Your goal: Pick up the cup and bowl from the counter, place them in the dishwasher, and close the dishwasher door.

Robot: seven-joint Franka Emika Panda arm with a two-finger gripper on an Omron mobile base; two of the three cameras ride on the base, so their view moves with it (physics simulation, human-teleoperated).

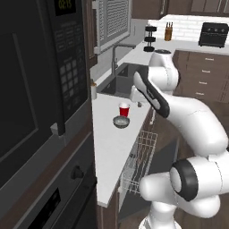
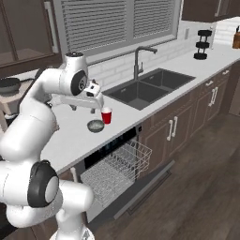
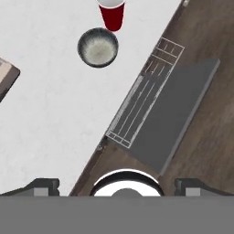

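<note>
Two fingertips (image 3: 43, 186) of the claw (image 3: 119, 187) stand wide apart at the bottom of the hand view, nothing between them: fully open, empty. Claw hangs above the tabletop (image 2: 65, 136), pointing down, over the front edge and the dishwasher below. In the right base view the claw (image 2: 97, 104) sits just above and left of the cup (image 2: 107, 115).

Using the sink (image 2: 147, 86) as landmark:
- red cup stands upright on the tabletop just left of the sink in the right base view, near the front edge. Also seen at (image 1: 124, 109) and (image 3: 112, 13).
- grey bowl (image 2: 95, 125) just beside the cup on the side away from the sink, upright, close but whether touching I can't tell. Also (image 1: 121, 121), (image 3: 98, 47).
- dishwasher (image 2: 115, 171) is under the tabletop, left of the sink cabinet, below cup and bowl. Its door (image 3: 178, 114) is only partly open, white wire rack (image 2: 117, 173) pulled out over it, nothing seen in the rack.
- faucet (image 2: 139, 58) behind the sink, against the window wall.
</note>
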